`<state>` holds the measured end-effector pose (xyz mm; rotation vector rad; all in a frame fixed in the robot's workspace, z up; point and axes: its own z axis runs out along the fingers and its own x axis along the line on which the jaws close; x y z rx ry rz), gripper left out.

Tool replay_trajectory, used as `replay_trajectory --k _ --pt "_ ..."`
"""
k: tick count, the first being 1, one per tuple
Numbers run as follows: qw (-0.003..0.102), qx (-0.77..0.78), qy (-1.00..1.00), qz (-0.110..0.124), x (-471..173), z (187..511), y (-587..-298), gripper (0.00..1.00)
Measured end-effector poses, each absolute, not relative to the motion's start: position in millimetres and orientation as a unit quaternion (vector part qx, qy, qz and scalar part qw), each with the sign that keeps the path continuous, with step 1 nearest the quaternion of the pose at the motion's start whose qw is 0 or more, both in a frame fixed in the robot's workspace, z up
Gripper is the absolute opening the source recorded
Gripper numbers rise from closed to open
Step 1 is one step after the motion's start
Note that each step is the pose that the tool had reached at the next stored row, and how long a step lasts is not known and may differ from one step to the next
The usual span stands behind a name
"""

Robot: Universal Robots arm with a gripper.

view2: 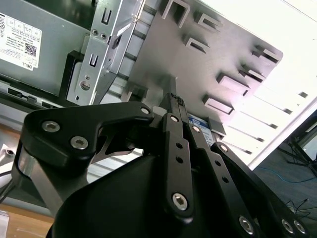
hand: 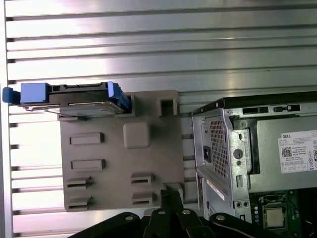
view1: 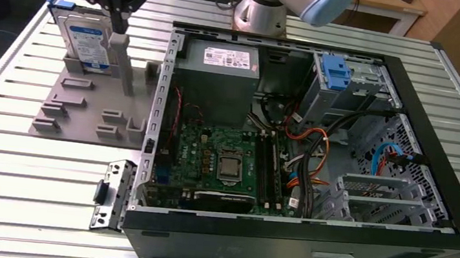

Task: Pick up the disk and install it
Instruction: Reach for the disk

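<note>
Upright on edge in the end slot of the grey fixture plate (view1: 76,111), at the exterior view's left: the disk (view1: 86,38), labelled face turned toward the exterior camera. Seen edge-on in the first wrist view, with the bright blue frame showing at both ends of the disk (hand: 74,99). Untouched, not yet lifted.

Hanging just above and beside its upper edge, on the case side: the gripper (view1: 120,24), fingers drawn together to a point, clamped on nothing. Same closed tips of the gripper (hand: 169,193) over the plate in the first wrist view.

Step in hand, by judgement: the pick.
- Spread the jaws wide before descending, enough to pass both broad faces without nudging either.
- Centre over the top edge, midway between the blue ends, to avoid tilt on lifting.
- Close on the metal faces rather than on the plastic frame, probably springy.
- Keep clear of the grey post (view1: 118,64) standing just beside the disk.
- Pull straight up along the slot.
- Avoid sideways drag, likely to jam the frame or rock the plate on the slatted aluminium table (view1: 0,161).

Further off, inside the case: the drive cage with a blue clip (view1: 334,69), the grey power supply (view1: 217,79) and loose cables, all well apart from the work at the plate
</note>
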<state>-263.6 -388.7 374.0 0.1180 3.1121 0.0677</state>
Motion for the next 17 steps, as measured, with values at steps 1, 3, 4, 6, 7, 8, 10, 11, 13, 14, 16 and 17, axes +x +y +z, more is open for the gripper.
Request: replay_trajectory --k 1,3,4,6,7,8,10,11,13,14,16,17 --pt "0.013 0.038 0.999 0.022 -264 374 -389 0.1" --pt "0.013 0.038 0.999 0.022 -266 373 -388 0.1" --pt "0.013 0.038 0.999 0.022 -267 373 -388 0.1" --pt "0.013 0.038 0.999 0.022 -268 373 -388 0.1" --pt "0.013 0.038 0.999 0.022 -269 372 -388 0.1" --pt "0.013 0.038 0.999 0.022 -270 372 -388 0.1" --pt "0.013 0.038 0.999 0.022 -271 372 -387 0.1" --pt "0.013 0.038 0.999 0.022 -272 371 -387 0.1" --pt "0.013 0.038 0.999 0.022 -274 371 -387 0.1" --pt "0.013 0.038 0.999 0.022 -274 371 -386 0.1" --pt "0.013 0.038 0.999 0.022 -275 370 -386 0.1" --pt "0.013 0.038 0.999 0.022 -276 370 -386 0.1"
